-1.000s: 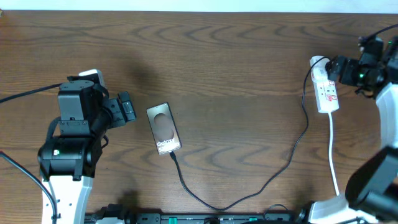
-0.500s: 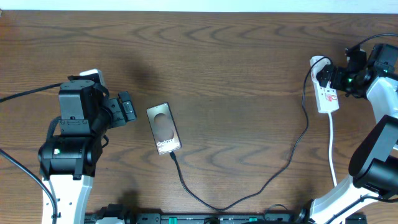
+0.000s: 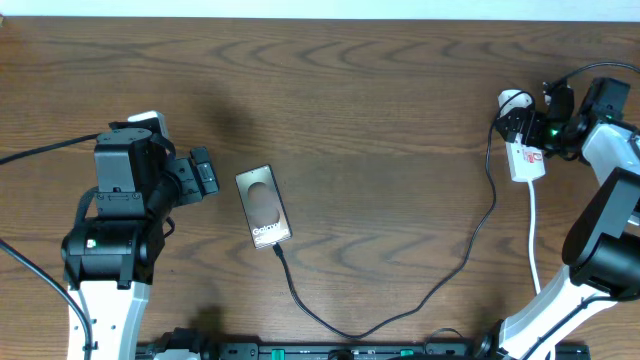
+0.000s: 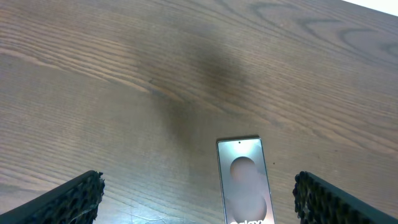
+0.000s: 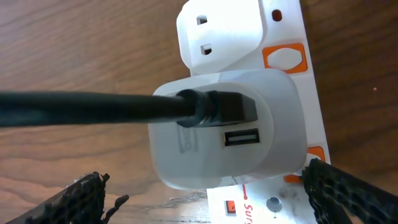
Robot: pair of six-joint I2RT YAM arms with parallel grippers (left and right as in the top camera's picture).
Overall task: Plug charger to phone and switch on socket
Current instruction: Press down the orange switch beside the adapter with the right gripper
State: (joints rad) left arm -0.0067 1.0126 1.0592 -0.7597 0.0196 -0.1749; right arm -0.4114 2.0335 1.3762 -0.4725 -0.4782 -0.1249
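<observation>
White socket (image 5: 286, 31) lies under my spread right jaws, charger (image 5: 93, 109) cable seemingly seated in the phone (image 3: 263, 207) ahead of my open left jaws, so pressing its orange-rimmed switch (image 5: 284, 58) comes next.

White lettering on the phone (image 3: 264, 207) in the overhead view, down at its lower end: it reads "Galaxy", set across the short edge, just under a round mark that carries no text. The left wrist view has the same phone (image 4: 245, 180), but the bottom of the frame slices the word, only the tops of the letters showing. Over to the socket (image 5: 283, 37) in the right wrist view: red print at the lower edge, "Su" clear, perhaps an "r" after it, the rest cut off. From overhead the socket (image 3: 524, 150) shows a red label, too small to read
</observation>
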